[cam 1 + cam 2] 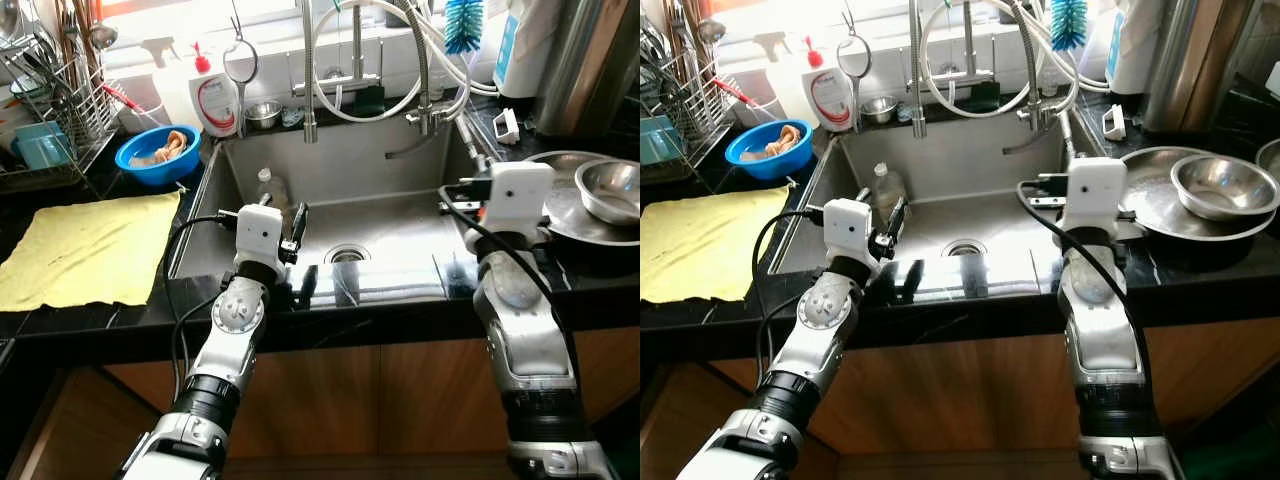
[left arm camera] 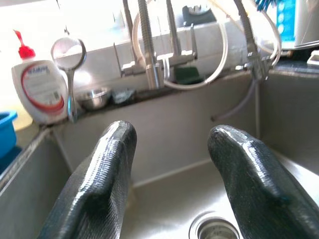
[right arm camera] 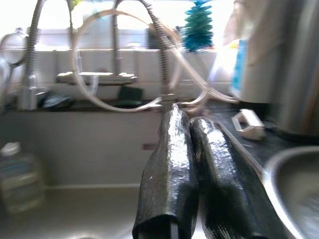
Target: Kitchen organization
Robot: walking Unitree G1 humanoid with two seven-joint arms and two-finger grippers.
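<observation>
Daylight from the window blows out the top of each frame; right wrist view is blurred.

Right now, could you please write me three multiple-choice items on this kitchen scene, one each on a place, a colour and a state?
1. Where does the clear bottle stand?
A. in the sink
B. on the cloth
C. in the rack

2. What colour is the bowl left of the sink?
A. red
B. blue
C. white

3. How are the right end effector fingers?
A. wide apart
B. closed together
C. around a cup

Answers:
1 A, it stands on the sink floor.
2 B, its rim is blue.
3 B, the right wrist view shows them pressed side by side, empty.
</observation>
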